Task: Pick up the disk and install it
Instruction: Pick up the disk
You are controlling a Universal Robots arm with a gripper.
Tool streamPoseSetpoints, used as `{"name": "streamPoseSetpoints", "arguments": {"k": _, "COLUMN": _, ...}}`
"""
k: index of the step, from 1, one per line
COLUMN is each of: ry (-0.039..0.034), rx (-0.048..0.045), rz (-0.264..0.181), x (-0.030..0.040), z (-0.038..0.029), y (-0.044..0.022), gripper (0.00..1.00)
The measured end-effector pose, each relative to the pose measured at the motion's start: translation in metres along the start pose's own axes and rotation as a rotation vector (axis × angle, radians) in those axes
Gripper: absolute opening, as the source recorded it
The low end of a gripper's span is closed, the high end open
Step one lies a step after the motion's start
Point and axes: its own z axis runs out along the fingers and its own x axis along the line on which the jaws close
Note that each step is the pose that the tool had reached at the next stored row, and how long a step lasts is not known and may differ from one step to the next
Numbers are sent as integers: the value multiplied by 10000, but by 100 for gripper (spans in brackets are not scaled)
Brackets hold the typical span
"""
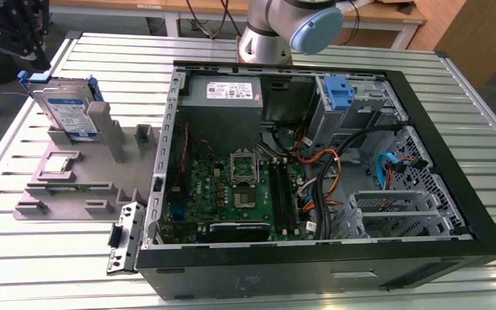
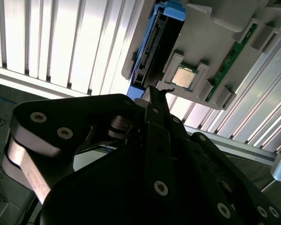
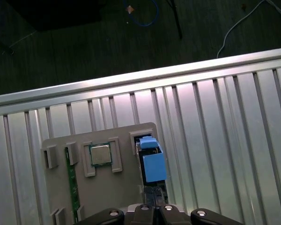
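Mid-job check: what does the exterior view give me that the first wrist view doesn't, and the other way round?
Exterior view: the open computer case, its motherboard, a blue latch inside, and the arm's base. First wrist view: the dark floor beyond the slatted table, and the tool close to the disk, seen end-on. Both: the disk upright in the gray holder, the square chip beside it, and the table.
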Motion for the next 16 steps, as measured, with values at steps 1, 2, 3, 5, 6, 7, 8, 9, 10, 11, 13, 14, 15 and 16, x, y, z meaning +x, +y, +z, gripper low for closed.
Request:
{"name": "streamPoseSetpoints", "arguments": {"k": 1, "ry": 0, "rx": 0, "rz": 0, "x": 0, "z": 0, "y": 0, "gripper": 10}}
{"name": "streamPoseSetpoints", "arguments": {"k": 2, "ry": 0, "rx": 0, "rz": 0, "x": 0, "z": 0, "y": 0, "gripper": 10}}
{"name": "streamPoseSetpoints", "arguments": {"k": 3, "ry": 0, "rx": 0, "rz": -1, "x": 0, "z": 0, "y": 0, "gripper": 10}}
{"name": "streamPoseSetpoints", "arguments": {"k": 5, "ry": 5, "rx": 1, "rz": -2, "x": 0, "z": 2, "y": -1, "gripper": 10}}
{"name": "streamPoseSetpoints", "arguments": {"k": 6, "ry": 8, "rx": 1, "rz": -7, "x": 0, "z": 3, "y": -1, "gripper": 10}}
{"name": "streamPoseSetpoints", "arguments": {"k": 7, "ry": 10, "rx": 0, "rz": -20, "x": 0, "z": 4, "y": -1, "gripper": 10}}
{"name": "streamPoseSetpoints", "arguments": {"k": 8, "ry": 11, "rx": 2, "rz": -39, "x": 0, "z": 6, "y": -1, "gripper": 10}}
{"name": "streamPoseSetpoints", "arguments": {"k": 9, "ry": 11, "rx": 4, "rz": -67, "x": 0, "z": 9, "y": -1, "gripper": 10}}
{"name": "streamPoseSetpoints", "arguments": {"k": 10, "ry": 12, "rx": 8, "rz": -115, "x": 0, "z": 12, "y": -1, "gripper": 10}}
{"name": "streamPoseSetpoints", "arguments": {"k": 11, "ry": 14, "rx": 13, "rz": -182, "x": 0, "z": 17, "y": -1, "gripper": 10}}
{"name": "streamPoseSetpoints", "arguments": {"k": 13, "ry": 20, "rx": 21, "rz": -347, "x": 1, "z": 25, "y": -1, "gripper": 10}}
{"name": "streamPoseSetpoints", "arguments": {"k": 14, "ry": 22, "rx": 24, "rz": -420, "x": 1, "z": 29, "y": -2, "gripper": 10}}
{"name": "streamPoseSetpoints", "arguments": {"k": 15, "ry": 25, "rx": 24, "rz": -482, "x": 1, "z": 32, "y": -2, "gripper": 10}}
{"name": "streamPoseSetpoints", "arguments": {"k": 16, "ry": 28, "rx": 23, "rz": -537, "x": 1, "z": 35, "y": -3, "gripper": 10}}
